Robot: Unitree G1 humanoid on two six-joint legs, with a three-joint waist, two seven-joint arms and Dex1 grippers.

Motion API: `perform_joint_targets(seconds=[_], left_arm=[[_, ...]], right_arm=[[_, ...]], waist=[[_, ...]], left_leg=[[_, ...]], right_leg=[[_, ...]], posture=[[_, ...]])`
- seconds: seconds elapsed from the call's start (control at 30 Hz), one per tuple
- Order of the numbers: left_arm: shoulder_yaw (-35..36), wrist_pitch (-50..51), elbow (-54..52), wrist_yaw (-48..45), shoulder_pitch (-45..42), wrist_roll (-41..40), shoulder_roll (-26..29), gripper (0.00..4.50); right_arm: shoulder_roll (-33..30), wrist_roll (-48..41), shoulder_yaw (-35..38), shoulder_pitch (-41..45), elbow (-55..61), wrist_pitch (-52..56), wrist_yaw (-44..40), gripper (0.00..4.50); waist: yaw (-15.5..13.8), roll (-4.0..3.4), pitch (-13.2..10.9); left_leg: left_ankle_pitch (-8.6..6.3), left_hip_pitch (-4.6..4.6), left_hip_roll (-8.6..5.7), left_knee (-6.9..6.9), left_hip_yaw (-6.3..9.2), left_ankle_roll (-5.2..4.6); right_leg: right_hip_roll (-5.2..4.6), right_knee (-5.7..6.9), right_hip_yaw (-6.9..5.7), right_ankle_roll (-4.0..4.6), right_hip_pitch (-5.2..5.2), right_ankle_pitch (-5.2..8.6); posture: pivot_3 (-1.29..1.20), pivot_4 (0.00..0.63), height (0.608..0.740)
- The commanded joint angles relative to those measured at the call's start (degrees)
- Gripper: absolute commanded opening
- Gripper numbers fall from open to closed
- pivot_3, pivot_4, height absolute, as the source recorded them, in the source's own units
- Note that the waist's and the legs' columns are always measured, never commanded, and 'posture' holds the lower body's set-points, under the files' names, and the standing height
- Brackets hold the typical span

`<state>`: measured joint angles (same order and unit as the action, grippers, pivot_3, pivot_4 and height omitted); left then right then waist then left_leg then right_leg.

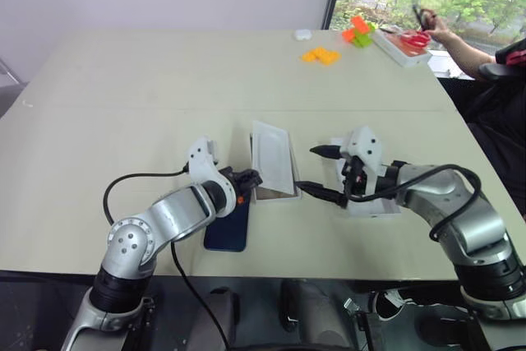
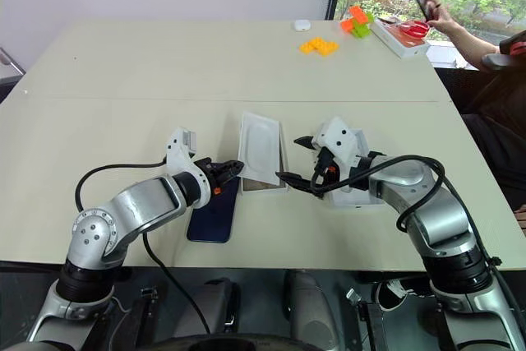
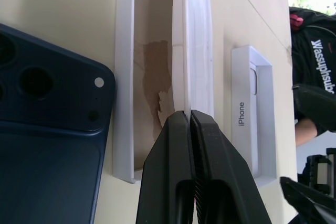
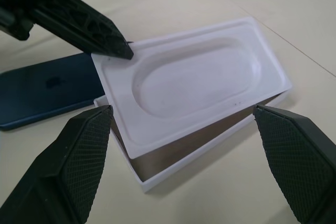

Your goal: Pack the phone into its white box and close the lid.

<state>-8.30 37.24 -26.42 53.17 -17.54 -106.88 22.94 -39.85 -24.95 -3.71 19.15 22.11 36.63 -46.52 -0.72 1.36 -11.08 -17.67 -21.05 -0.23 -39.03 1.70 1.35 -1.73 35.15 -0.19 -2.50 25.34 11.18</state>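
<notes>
The left arm (image 1: 156, 228) is reaching forward and inward, elbow bent, its wrist turned toward the middle. The left gripper (image 1: 253, 177) is pinching, its fingers (image 3: 176, 145) pressed together with no gap. The right arm (image 1: 460, 219) is bending in from the other side, forearm angled inward. The right gripper (image 1: 314, 170) is pointing toward the left one, its fingers (image 4: 84, 150) standing wide apart.

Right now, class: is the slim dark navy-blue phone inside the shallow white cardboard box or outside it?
Outside. The slim dark navy-blue phone lies flat on the table beside the shallow white cardboard box, back camera up.
</notes>
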Motion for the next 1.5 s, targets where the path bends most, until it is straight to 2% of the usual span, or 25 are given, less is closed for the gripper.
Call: perform_joint_targets(seconds=[0.03,0.13,0.33,0.5,0.7,0.77,0.8,0.87,0.9,1.0,1.03,1.2,1.3,1.5], left_arm=[[-0.29,0.32,-0.52,-0.71,-0.63,-0.55,-0.24,0.02],[-0.42,0.51,-0.69,-0.45,-0.66,-0.78,0.03,0.95],[0.1,0.64,-1.23,0.08,-0.49,-1.53,1.07,3.89],[2.12,1.94,-4.56,-3.08,0.59,-5.82,4.82,3.89],[13.27,5.37,-8.51,-19.14,4.72,-4.77,17.3,3.89],[17.65,7.45,-7.88,-27.57,6.67,4.83,24.19,3.95],[19.13,7.65,-8.17,-33.82,8.73,14.72,29.53,3.95],[20.39,6.77,-8.52,-45.81,13.44,28.37,36.98,3.95],[20.93,4.95,-8.68,-51.27,15.91,32.69,38.45,3.95],[22.43,-1.89,-10.06,-63.97,22.09,43.59,38.23,3.95],[22.39,-3.27,-10.6,-67.63,23.82,46.65,38.4,3.95],[21.58,-8.6,-10.03,-81.36,31.1,58.91,38.25,3.95],[22.24,-10.7,-9.79,-86.39,33.03,61.69,36.13,3.95],[23.94,-11.49,-11.55,-91.14,33.72,62.67,31.55,3.95]], right_arm=[[-0.52,0.18,1.65,0.25,0.35,-1.47,-0.33,4.5],[-0.37,0.28,1.53,0.34,0.3,-1.79,-0.44,4.5],[-0.09,0.51,1.31,0.66,-0.06,-2.32,-0.84,4.5],[0.21,0.75,1.02,1.13,-0.52,-2.54,-1.07,4.5],[1.09,3.31,-1.27,3.86,-2.55,-2.15,-0.08,4.5],[2.59,3.31,-2.35,5.99,-3.55,-0.1,0.87,3.93],[3.43,3.58,-3.46,7.4,-4.14,1.38,1.38,3.58],[4.8,5.51,-6.17,10.15,-5.63,3.7,2.66,2.67],[5.49,6.39,-7.26,11.38,-6.45,4.75,3.41,2.05],[7.01,9.07,-10.14,13.93,-8.06,5.41,4.74,0.44],[7.38,10.33,-11.36,14.68,-8.57,4.8,5.03,0.05],[9.19,18.57,-19.53,20.44,-13.47,3.67,5.93,0.05],[11.93,20.23,-20.87,23.76,-18.55,5.28,6.33,0.05],[12.93,23.43,-24.17,26.36,-24.15,4.58,2.8,0.05]], waist=[[0.0,0.0,0.0],[-0.02,0.0,0.0],[0.0,0.0,0.0],[0.06,0.0,-0.01],[0.25,-0.03,-0.05],[0.36,-0.01,-0.07],[0.48,-0.03,-0.1],[1.46,-0.09,-0.16],[1.47,-0.24,-0.19],[1.31,-0.28,-0.21],[1.26,-0.25,-0.23],[1.68,-0.25,-0.23],[1.84,-0.24,-0.23],[1.59,-0.24,-0.23]], left_leg=[[0.0,0.0,0.0,0.0,0.0,0.0],[0.0,-0.01,0.0,0.0,0.01,0.0],[0.0,-0.01,0.01,0.0,0.01,0.0],[0.0,-0.01,0.02,0.0,0.01,0.0],[0.01,-0.01,0.06,0.01,0.0,0.01],[0.0,0.02,0.07,0.02,0.0,0.01],[0.0,0.01,0.06,0.03,-0.04,0.01],[0.0,-0.04,0.07,0.09,-0.08,0.01],[0.01,-0.05,0.06,0.16,-0.09,0.01],[0.0,-0.22,0.06,0.23,-0.12,0.01],[0.0,-0.37,0.07,0.23,-0.13,0.01],[0.0,-0.79,0.06,0.23,-0.22,0.01],[0.0,-0.79,0.11,0.23,-0.26,0.0],[0.01,-0.79,0.18,0.21,-0.18,-0.01]], right_leg=[[0.0,0.0,0.0,0.0,0.0,0.0],[0.0,-0.01,0.0,0.0,0.0,0.0],[0.0,-0.01,0.0,0.01,0.0,0.0],[0.0,-0.01,0.0,0.0,0.01,0.01],[0.08,0.01,-0.03,0.01,0.07,0.03],[0.1,0.01,-0.05,0.0,0.07,0.05],[0.13,-0.01,-0.05,0.0,0.08,0.05],[0.19,-0.02,-0.04,0.01,0.17,0.05],[0.17,-0.04,-0.03,0.01,0.22,0.05],[0.06,-0.1,-0.02,0.02,0.37,0.05],[0.05,-0.13,-0.02,0.03,0.52,0.05],[-0.01,-0.1,0.05,0.21,1.03,-0.08],[0.06,-0.04,0.05,0.21,1.1,-0.09],[0.08,0.02,0.03,0.21,1.08,-0.1]], posture=[[0.0,0.15,0.73],[0.0,0.15,0.73],[0.0,0.15,0.73],[0.0,0.15,0.73],[0.0,0.15,0.73],[0.0,0.15,0.73],[0.0,0.15,0.73],[0.0,0.15,0.73],[0.0,0.15,0.73],[0.0,0.15,0.73],[0.0,0.15,0.73],[0.0,0.15,0.73],[0.0,0.15,0.73],[0.0,0.15,0.73]])
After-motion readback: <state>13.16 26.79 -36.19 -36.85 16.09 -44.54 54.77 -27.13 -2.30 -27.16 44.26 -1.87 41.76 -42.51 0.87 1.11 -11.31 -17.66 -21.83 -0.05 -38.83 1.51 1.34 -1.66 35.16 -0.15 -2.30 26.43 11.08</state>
